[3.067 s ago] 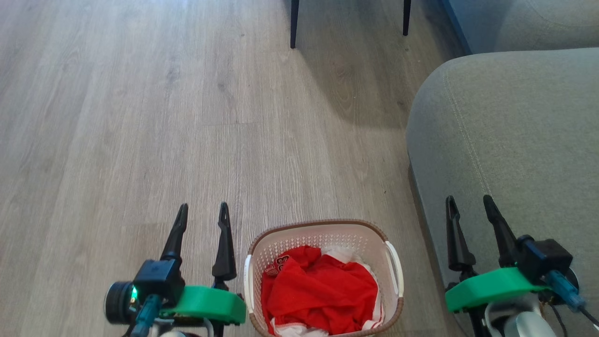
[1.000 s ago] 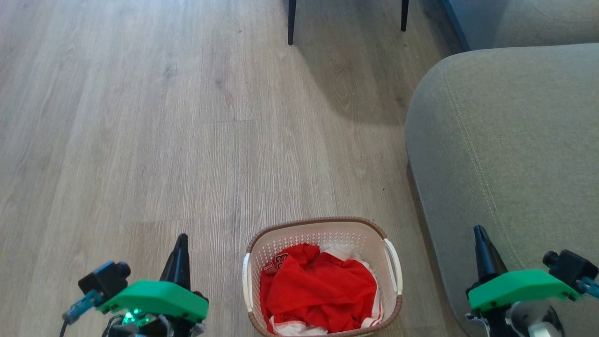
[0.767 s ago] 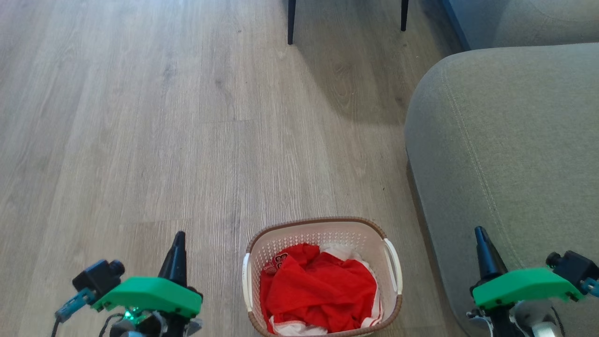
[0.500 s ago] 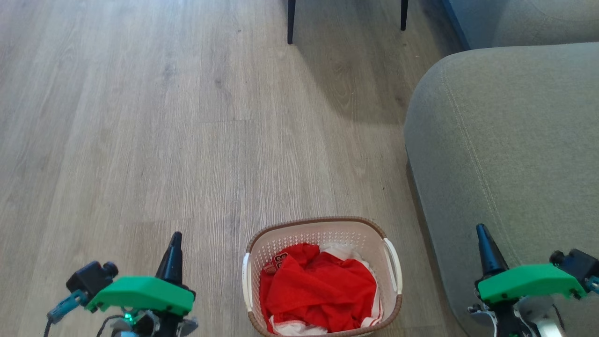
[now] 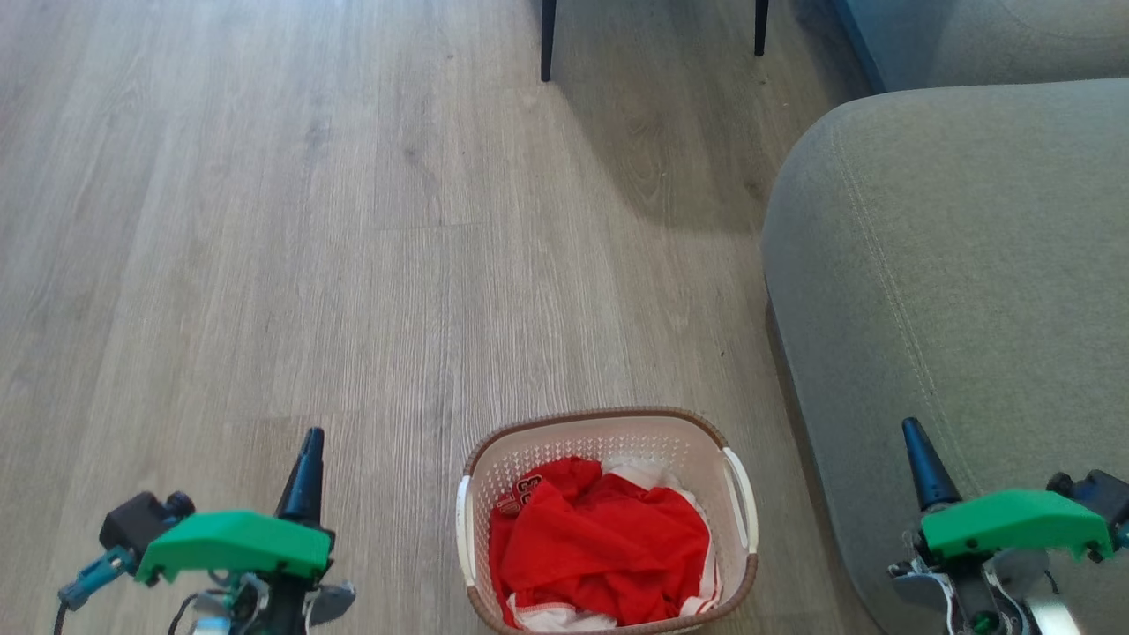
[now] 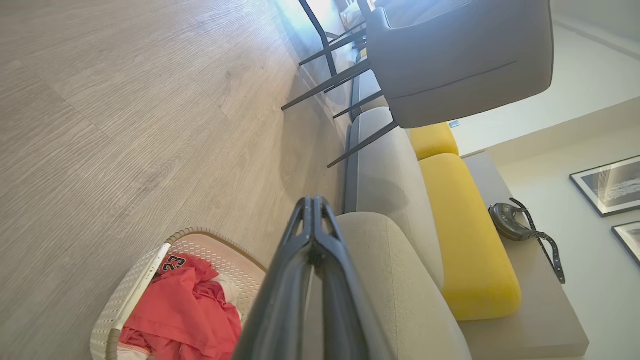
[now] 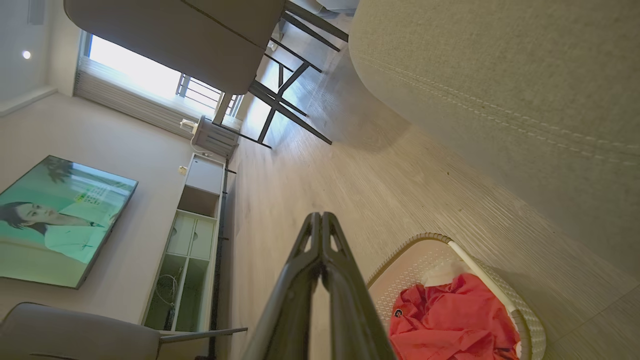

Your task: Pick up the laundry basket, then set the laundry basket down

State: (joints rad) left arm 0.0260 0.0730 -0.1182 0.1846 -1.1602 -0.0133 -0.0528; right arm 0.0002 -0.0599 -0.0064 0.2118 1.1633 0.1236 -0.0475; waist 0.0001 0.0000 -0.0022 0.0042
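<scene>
Pinched fully shut on nothing at both left gripper and right gripper, flanking the laundry basket without touching it. Sits on the pale wood floor near the grey sofa, with a red garment heaped inside. Farther off, dark chair legs on the same floor.

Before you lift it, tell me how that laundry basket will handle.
The laundry basket is perforated plastic holding crumpled red clothing, so probably light. Its thin walls may flex. Lifted by one handle alone, it would likely tilt.
</scene>
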